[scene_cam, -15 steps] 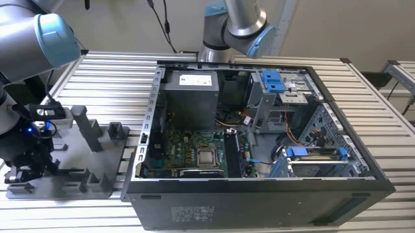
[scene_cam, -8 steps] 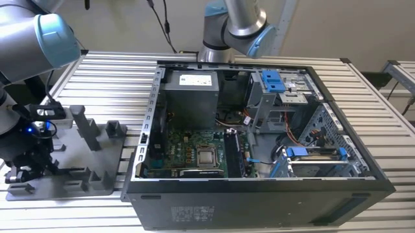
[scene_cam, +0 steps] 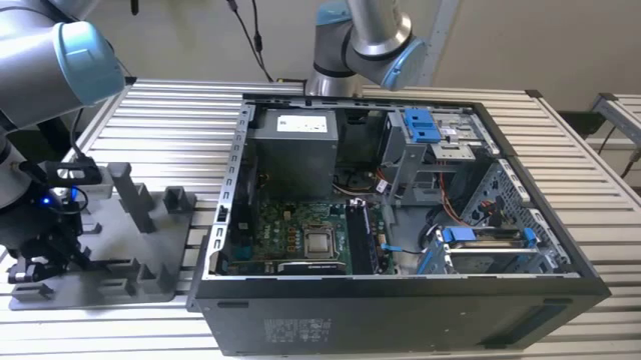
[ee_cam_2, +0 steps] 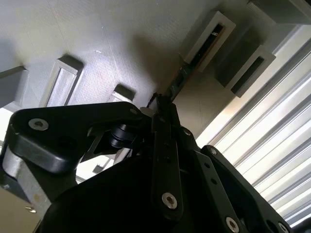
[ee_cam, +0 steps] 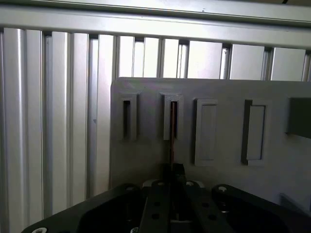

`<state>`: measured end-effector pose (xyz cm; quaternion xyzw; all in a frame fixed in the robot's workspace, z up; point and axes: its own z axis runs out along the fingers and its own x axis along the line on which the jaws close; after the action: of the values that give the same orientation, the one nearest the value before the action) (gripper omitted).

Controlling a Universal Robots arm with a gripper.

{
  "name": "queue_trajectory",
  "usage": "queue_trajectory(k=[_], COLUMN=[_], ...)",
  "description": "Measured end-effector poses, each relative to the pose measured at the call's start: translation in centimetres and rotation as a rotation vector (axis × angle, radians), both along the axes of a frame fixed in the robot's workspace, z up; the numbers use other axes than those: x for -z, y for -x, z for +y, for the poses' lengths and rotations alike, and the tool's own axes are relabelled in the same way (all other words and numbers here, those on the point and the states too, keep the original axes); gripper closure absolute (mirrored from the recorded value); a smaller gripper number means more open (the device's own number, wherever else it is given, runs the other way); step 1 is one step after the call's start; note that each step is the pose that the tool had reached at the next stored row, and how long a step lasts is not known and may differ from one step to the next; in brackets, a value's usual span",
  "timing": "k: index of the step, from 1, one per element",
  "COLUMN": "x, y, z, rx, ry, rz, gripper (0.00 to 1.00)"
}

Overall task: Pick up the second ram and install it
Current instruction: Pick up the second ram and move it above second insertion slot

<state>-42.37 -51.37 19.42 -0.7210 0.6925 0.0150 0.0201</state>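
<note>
The second ram (ee_cam: pixel 172 131) shows edge-on as a thin dark stick, its far end standing in a slotted grey holder block (ee_cam: pixel 173 104) of the tray. It appears again as the ram (ee_cam_2: pixel 187 68) slanting out of a holder slot. My gripper (ee_cam: pixel 172 170) is shut on the stick's near end, its fingers (ee_cam_2: pixel 165 145) pressed together around it. In the exterior view the gripper (scene_cam: pixel 42 261) is low over the grey tray (scene_cam: pixel 150 259) at that view's left.
An open computer case (scene_cam: pixel 401 225) lies to the exterior view's right of the tray, with motherboard memory slots (scene_cam: pixel 361 234) near its middle. A second arm (scene_cam: pixel 361 37) stands behind the case. Other holder blocks and posts (scene_cam: pixel 125 195) rise from the tray on the slatted table (scene_cam: pixel 170 112).
</note>
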Motion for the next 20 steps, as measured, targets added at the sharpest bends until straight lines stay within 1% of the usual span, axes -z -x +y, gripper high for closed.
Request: queue_trajectory(k=[8,9,11,16,20], x=[-0.03,-0.15,-0.59,-1.59,-2.1], y=[0.0,-0.01,0.0,0.0,0.0], z=[0.0,0.01,0.0,0.0,0.0], rx=[0.0,0.0,0.0,0.003,0.009], ry=[-0.0005,-0.0008,-0.0001,0.0,0.0], rz=[-0.0006,-0.0011,-0.0001,-0.0001,-0.0001], gripper=[0.86,0.86,0.86,0.86,0.86])
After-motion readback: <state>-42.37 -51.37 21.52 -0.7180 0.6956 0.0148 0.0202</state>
